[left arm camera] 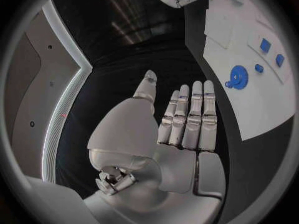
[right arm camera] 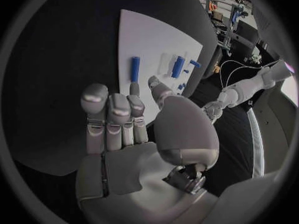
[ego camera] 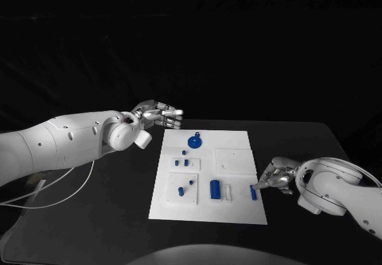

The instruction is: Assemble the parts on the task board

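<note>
Blue gear [ego camera: 195,142] lies near left hand [ego camera: 159,116], apart.

Robotics lab; black table [ego camera: 104,221] in dark surround; cluttered equipment racks [right arm camera: 227,15] at room's edge

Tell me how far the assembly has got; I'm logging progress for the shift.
It looks early. No step is plainly finished: the blue gear and several small blue parts lie or stand on the white task board, and whether any is seated is unclear. In hand: the right hand reaches a small blue bar at the board's right edge; contact is unclear. The left hand hovers open off the board. Most placing looks left.
</note>
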Action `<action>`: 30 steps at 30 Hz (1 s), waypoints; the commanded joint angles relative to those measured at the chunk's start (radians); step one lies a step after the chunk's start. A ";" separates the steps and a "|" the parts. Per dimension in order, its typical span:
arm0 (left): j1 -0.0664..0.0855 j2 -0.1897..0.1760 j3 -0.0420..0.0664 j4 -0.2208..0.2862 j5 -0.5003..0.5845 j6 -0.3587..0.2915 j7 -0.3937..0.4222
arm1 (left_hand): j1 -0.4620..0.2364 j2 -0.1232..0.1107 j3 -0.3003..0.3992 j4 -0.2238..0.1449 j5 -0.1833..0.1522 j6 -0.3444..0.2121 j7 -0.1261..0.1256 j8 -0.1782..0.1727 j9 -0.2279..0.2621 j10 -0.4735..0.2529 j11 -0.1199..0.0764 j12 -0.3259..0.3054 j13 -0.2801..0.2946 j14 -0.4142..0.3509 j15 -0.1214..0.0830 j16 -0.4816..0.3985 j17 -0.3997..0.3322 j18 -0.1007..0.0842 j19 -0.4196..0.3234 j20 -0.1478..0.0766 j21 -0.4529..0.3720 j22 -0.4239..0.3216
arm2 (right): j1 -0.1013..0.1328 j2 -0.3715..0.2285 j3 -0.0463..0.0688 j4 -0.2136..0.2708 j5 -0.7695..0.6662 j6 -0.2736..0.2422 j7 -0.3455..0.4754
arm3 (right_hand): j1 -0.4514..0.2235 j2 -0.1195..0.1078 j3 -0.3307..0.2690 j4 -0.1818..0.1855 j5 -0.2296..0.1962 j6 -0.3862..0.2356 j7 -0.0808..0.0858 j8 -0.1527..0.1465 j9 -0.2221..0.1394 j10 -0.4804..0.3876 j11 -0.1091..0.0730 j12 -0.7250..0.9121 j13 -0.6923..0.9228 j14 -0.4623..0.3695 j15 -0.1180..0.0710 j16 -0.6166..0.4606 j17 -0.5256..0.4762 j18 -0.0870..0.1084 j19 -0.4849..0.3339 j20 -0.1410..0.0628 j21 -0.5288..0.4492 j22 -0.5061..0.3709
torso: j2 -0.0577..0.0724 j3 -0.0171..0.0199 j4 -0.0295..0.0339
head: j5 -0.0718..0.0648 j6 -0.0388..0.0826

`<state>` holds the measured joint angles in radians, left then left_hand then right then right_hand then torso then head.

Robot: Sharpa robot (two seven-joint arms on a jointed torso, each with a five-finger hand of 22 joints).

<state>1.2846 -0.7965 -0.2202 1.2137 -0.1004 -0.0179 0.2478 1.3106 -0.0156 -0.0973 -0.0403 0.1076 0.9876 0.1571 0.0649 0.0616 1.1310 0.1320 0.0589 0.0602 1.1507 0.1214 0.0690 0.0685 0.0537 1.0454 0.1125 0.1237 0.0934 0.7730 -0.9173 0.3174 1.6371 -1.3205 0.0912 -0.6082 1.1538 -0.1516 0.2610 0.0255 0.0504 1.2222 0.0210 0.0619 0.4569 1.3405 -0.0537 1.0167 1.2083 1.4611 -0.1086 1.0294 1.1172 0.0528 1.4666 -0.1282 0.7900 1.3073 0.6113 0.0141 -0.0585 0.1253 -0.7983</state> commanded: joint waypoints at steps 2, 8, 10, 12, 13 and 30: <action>0.000 0.002 0.001 0.001 0.000 0.014 0.014 | -0.002 0.012 -0.001 -0.003 0.005 0.004 -0.004 0.003 0.001 0.002 -0.002 0.002 0.000 0.005 0.001 -0.003 0.002 0.013 0.004 -0.004 0.006 -0.001 | -0.011 0.008 0.000 -0.005 -0.046 0.051 -0.067 | 0.000 -0.010 -0.004 0.016 -0.002 0.009 -0.002 0.003 0.010 0.005 -0.001 -0.001 0.003 0.000 0.005 0.005 0.002 -0.004 0.052 0.000 0.005 0.093 | 0.000 -0.0005 0.0019 | -0.002 0.000; -0.001 0.004 0.001 0.000 0.000 0.018 0.012 | -0.004 0.012 -0.003 -0.004 0.003 0.002 -0.004 0.003 0.001 0.001 -0.001 0.002 0.001 0.004 0.001 -0.003 0.001 0.013 0.004 -0.004 0.006 -0.002 | -0.034 0.038 -0.005 -0.016 -0.062 0.031 -0.091 | -0.005 -0.020 -0.010 0.038 -0.002 0.007 -0.001 0.003 0.020 0.005 -0.001 -0.003 0.005 0.001 0.005 0.005 0.003 -0.005 0.052 0.000 0.005 0.093 | 0.001 -0.0004 0.0031 | -0.002 -0.002; -0.001 0.004 0.001 0.000 0.000 0.019 0.011 | -0.004 0.012 -0.003 -0.004 0.003 0.002 -0.004 0.003 0.001 0.001 -0.001 0.002 0.001 0.004 0.001 -0.003 0.001 0.013 0.004 -0.004 0.006 -0.002 | -0.037 0.044 -0.006 -0.020 -0.074 0.023 -0.094 | -0.008 -0.023 -0.012 0.043 -0.002 0.006 -0.001 0.003 0.022 0.005 0.000 -0.004 0.005 0.001 0.005 0.004 0.004 -0.005 0.052 0.000 0.005 0.093 | 0.001 -0.0005 0.0031 | -0.001 -0.003; -0.001 0.004 0.001 0.000 0.000 0.021 0.010 | -0.004 0.012 -0.003 -0.004 0.003 0.002 -0.004 0.003 0.001 0.001 -0.001 0.002 0.001 0.004 0.001 -0.003 0.001 0.013 0.004 -0.004 0.006 -0.002 | -0.041 0.053 -0.008 -0.027 -0.093 0.008 -0.100 | -0.008 -0.024 -0.012 0.051 -0.002 0.006 -0.001 0.003 0.025 0.006 -0.001 -0.004 0.006 0.001 0.004 0.004 0.004 -0.005 0.052 -0.001 0.003 0.092 | 0.000 -0.0006 0.0029 | -0.001 -0.004; -0.001 0.005 0.001 0.000 0.000 0.022 0.010 | -0.006 0.012 -0.004 -0.003 0.002 0.001 -0.004 0.003 0.001 0.000 -0.001 0.002 0.000 0.005 0.001 -0.003 0.002 0.013 0.004 -0.004 0.007 -0.002 | -0.042 0.058 -0.009 -0.031 -0.103 0.000 -0.102 | -0.009 -0.024 -0.011 0.054 -0.002 0.007 -0.002 0.004 0.026 0.006 -0.001 -0.004 0.006 0.001 0.004 0.004 0.004 -0.005 0.052 -0.001 0.005 0.093 | 0.000 -0.0008 0.0027 | -0.001 -0.004; -0.004 0.006 0.001 -0.002 0.000 0.038 0.001 | -0.012 0.013 -0.004 0.004 -0.002 -0.002 -0.002 0.003 0.001 -0.003 0.000 0.002 0.001 0.004 0.002 -0.003 0.002 0.013 0.003 -0.003 0.008 -0.004 | -0.048 0.127 -0.049 -0.095 -0.232 -0.049 -0.117 | 0.025 0.008 0.079 0.035 0.000 -0.037 0.009 0.001 0.013 0.002 0.005 -0.001 0.017 0.001 0.005 0.001 0.005 -0.005 0.052 -0.001 0.000 0.091 | 0.000 -0.0012 0.0020 | 0.005 -0.010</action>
<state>1.2803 -0.7928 -0.2201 1.2108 -0.1007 -0.0012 0.2452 1.3026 -0.0077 -0.0973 -0.0403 0.1075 0.9876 0.1571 0.0649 0.0616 1.1310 0.1321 0.0589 0.0602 1.1507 0.1214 0.0689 0.0692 0.0537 1.0454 0.1125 0.1274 0.0906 0.7342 -0.7939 0.2766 1.5552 -1.4978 0.0451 -0.6847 1.1641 -0.1494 0.3272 0.0682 0.0503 1.2301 0.0165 0.0722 0.9285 1.3404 -0.0536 1.0167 1.2239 1.4610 -0.1084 1.0292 1.1226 0.0529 1.4665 -0.1283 0.7919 1.3073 0.6112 0.0130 -0.0563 0.1299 -0.8078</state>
